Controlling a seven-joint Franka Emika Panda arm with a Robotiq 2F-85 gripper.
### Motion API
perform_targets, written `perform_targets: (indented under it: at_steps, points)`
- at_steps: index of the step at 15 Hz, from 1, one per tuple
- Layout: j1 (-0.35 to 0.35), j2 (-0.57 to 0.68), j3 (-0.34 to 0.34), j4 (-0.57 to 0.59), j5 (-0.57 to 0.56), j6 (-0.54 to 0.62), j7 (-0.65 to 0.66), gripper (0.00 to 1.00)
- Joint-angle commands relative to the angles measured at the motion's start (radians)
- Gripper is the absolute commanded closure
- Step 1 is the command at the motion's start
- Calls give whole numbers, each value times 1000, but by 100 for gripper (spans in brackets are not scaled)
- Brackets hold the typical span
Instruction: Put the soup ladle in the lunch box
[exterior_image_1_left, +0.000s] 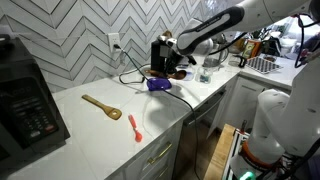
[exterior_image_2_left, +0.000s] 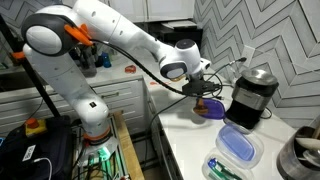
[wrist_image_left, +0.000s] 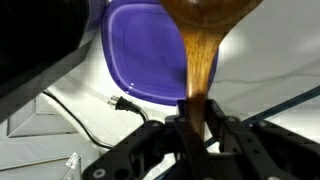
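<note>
Over by the black appliance (exterior_image_2_left: 250, 95) at the back of the table (exterior_image_1_left: 100, 135), my arm is hanging the soup ladle (wrist_image_left: 203, 60) just above the lunch box (wrist_image_left: 145, 55). Wrist view is the clearest one. The fingers (wrist_image_left: 176, 132) are pinching the ladle's handle partway along, one on each side. The handle runs straight away from the camera, with the rounded bowl up at the top edge of the picture. The purple box sits on the table below and a bit to the side of the handle. So the ladle isn't inside it yet, and as far as I can tell it isn't touching it either. A black power cord with its plug (wrist_image_left: 120, 103) lies on the table right next to the box.

In one exterior view the ladle is tiny and half lost against the dark appliance. All I can say from there is that it's up off the table, close to the box. Further along, well apart from all this, the lighter wooden spoon (exterior_image_1_left: 102, 106) and the little red-orange utensil (exterior_image_1_left: 135, 128) lie flat on the table. A black microwave (exterior_image_1_left: 25, 100) stands at that end. In an exterior view another bluish container (exterior_image_2_left: 240, 148) sits nearer the front edge.
</note>
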Motion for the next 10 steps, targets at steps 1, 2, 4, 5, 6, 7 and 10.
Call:
perform_targets:
  at_steps: [1, 2, 4, 5, 6, 7, 10]
  points:
    - [-78, -3, 39, 4, 119, -9, -105, 94]
    - [-86, -15, 16, 7, 144, -12, -149, 77]
    - [-137, -15, 68, 5, 140, -12, -143, 77]
    - [-145, -8, 95, 5, 141, -12, -136, 77]
    - [-148, -1, 114, 5, 142, -12, -129, 94]
    - [-177, 2, 128, 7, 119, -12, -149, 94]
    - [-287, -14, 157, 9, 75, -7, -243, 94]
